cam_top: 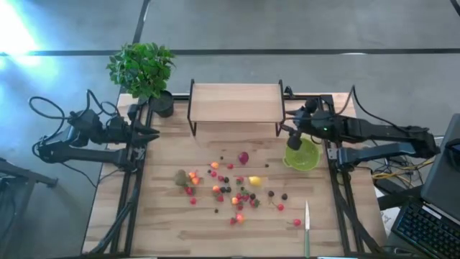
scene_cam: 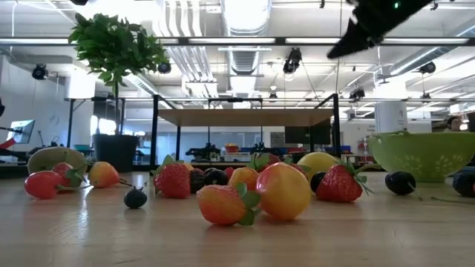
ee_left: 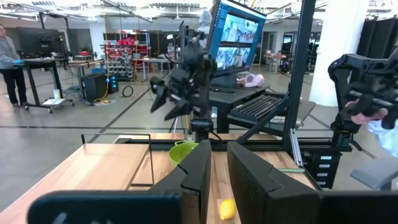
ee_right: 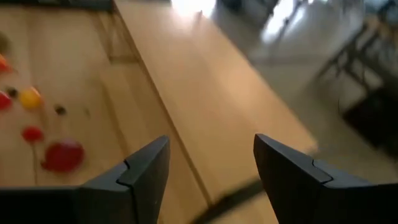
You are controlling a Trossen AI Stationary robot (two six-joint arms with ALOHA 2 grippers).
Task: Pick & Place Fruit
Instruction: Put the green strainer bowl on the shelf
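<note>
The fruit lies scattered on the middle of the wooden table: small red, orange, yellow and dark pieces, with a brown kiwi at the left of the scatter. The low view shows the fruit and the kiwi resting on the tabletop. My right gripper hangs in the air at the far left rim of the lime-green bowl. It is open, with nothing between its fingers. My left gripper waits slightly open at the table's left edge.
A low wooden shelf on black legs stands at the back middle, close to my right gripper. A potted plant stands at the back left. A green-handled knife lies near the front right edge. Bare wood lies along the front.
</note>
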